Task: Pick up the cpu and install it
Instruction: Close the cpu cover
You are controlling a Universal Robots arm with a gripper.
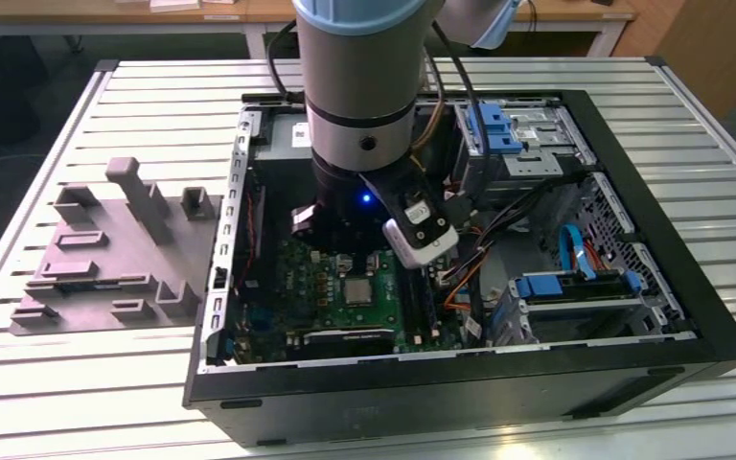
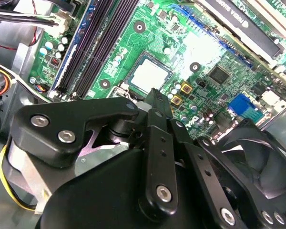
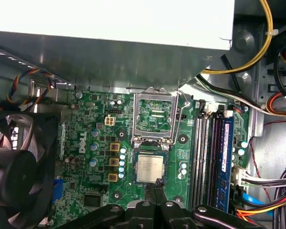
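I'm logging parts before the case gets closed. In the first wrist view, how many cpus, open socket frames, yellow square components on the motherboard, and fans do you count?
cpu: 1
open socket frame: 1
yellow square components: 3
fan: 1
Total: 6

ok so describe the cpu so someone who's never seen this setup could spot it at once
Inside the open black computer case lies a green motherboard. Near its middle, beside the long memory slots and next to a metal frame flipped open, sits the cpu. It is the only flat square with a plain silvery-grey top.
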